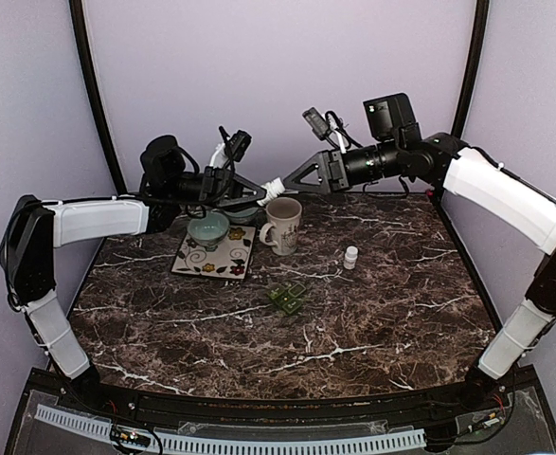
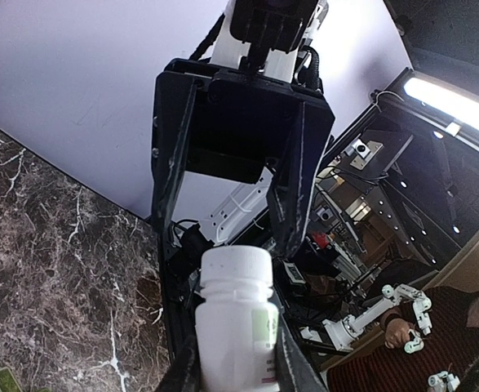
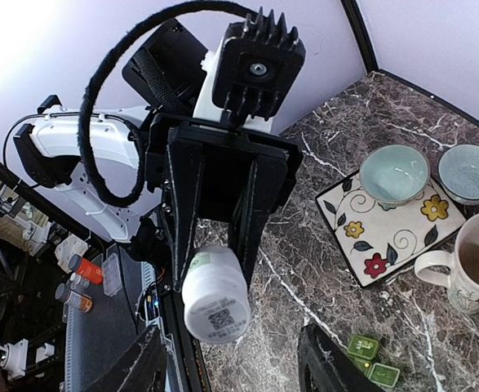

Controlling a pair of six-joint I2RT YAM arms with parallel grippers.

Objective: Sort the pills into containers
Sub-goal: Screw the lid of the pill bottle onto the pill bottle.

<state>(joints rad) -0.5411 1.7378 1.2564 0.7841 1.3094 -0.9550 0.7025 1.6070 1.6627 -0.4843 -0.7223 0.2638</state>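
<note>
A white pill bottle with a green-edged label is held in the air by my left gripper, which is shut on its body, cap pointing away. In the top view the bottle hangs above the mug between both arms. My right gripper faces the capped end, open wide, with its fingers apart from the cap. A second small white bottle stands on the table. Green pill boxes lie mid-table. No loose pills show.
A cream mug stands under the grippers. Beside it a floral plate carries a pale green bowl, with another bowl behind. The marble tabletop stretches to the near edge.
</note>
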